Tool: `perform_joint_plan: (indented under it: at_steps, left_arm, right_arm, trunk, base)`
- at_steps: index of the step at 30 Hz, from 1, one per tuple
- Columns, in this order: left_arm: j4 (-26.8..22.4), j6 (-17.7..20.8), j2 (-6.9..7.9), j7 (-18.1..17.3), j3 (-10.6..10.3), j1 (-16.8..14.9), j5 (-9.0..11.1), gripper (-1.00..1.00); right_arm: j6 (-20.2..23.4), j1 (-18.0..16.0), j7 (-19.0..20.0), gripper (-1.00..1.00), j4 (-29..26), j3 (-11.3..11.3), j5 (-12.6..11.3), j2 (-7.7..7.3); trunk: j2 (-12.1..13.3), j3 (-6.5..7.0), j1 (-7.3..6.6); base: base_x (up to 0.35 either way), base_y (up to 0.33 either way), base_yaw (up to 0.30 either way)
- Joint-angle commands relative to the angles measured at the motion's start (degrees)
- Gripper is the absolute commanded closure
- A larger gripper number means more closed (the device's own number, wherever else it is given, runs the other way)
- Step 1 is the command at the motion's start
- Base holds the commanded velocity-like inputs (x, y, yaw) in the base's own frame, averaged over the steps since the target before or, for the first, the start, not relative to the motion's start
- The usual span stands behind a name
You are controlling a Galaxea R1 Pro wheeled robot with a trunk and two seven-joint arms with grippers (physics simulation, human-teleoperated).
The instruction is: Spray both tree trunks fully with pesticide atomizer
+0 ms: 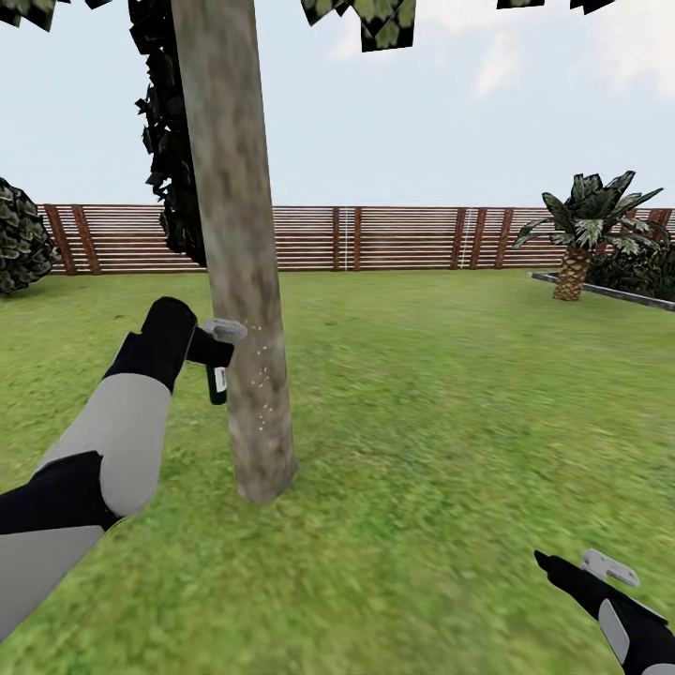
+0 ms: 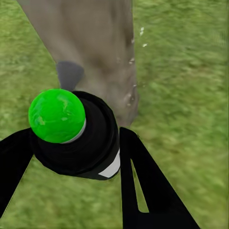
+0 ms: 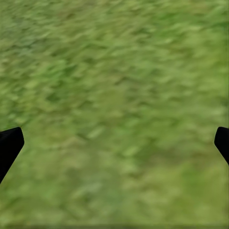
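The pesticide atomizer point(image 1: 217, 380) sits clamped in the left gripper point(image 1: 208, 349), hanging below the fingers with its white label patch facing out, and it's just beside the tree trunk point(image 1: 239, 281), close enough that I can't tell if they touch. In the left wrist view the atomizer point(image 2: 78, 138) has a bright green cap and is wedged between the two black fingers point(image 2: 143, 186), with the trunk point(image 2: 90, 52) right ahead of it. There are pale little specks on the bark next to the gripper (spray droplets, looks like). The right gripper point(image 1: 574, 565) hangs low over the lawn point(image 1: 450, 403), well away from the trunk, and its fingertips point(image 3: 9, 143) are spread wide apart with nothing between them, just grass underneath. A wooden fence point(image 1: 394, 239) and a palm point(image 1: 581, 230) stand far beyond the grippers.
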Motion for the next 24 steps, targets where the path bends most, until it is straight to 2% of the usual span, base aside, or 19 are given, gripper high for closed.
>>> perform_joint_plan:
  at_steps: [1, 10, 13, 15, 16, 17, 24]
  left_arm:
    - [0.0, 0.0, 0.00, 0.0, 0.0, -0.4, 0.0, 1.00]
    - [0.2, 0.1, 0.00, -0.2, 0.0, -4.0, 0.0, 1.00]
    - [0.2, 0.1, 0.00, -0.2, -0.1, -4.3, -0.2, 1.00]
    - [0.2, 0.1, 0.00, -0.3, -0.1, -4.4, -1.8, 1.00]
    - [0.2, 0.1, 0.00, -0.4, 0.0, -4.4, -5.8, 1.00]
    - [0.3, 0.1, 0.00, -0.8, 0.0, -4.4, -7.1, 1.00]
    - [0.3, 0.0, 0.00, -2.4, 0.0, -4.4, -8.4, 1.00]
  right_arm:
    - [0.0, 0.0, 0.0, -1.00, 0.0, 0.0, 0.0, 0.01]
    - [0.0, 0.0, 0.0, -1.00, 0.0, 0.0, 0.1, 0.04]
    - [0.0, 0.0, 0.0, -1.00, 0.0, 0.0, 0.1, 0.04]
    - [0.0, 0.0, 0.0, -1.00, 0.0, 0.0, 0.1, 0.04]
    - [0.0, 0.0, 0.0, -1.00, 0.0, 0.0, 0.1, 0.01]
    - [0.0, 0.0, 0.0, -1.00, 0.0, 0.0, 0.1, 0.03]
    - [0.0, 0.0, 0.0, -1.00, 0.0, 0.0, 0.1, 0.04]
  trunk:
    - [0.0, 0.00, 0.00]
    - [0.0, 0.00, 0.00]
    - [0.0, 0.00, 0.00]
    - [0.0, 0.00, 0.00]
    - [0.0, 0.00, 0.00]
    - [0.0, 0.00, 0.00]
    - [1.6, 0.71, -0.87]
  base:
    - [0.000, 0.000, 0.000]
    - [0.000, 0.000, 0.000]
    - [0.000, 0.000, 0.000]
    - [0.000, 0.000, 0.000]
    - [0.000, 0.000, 0.000]
    - [0.000, 0.000, 0.000]
    - [0.000, 0.000, 0.000]
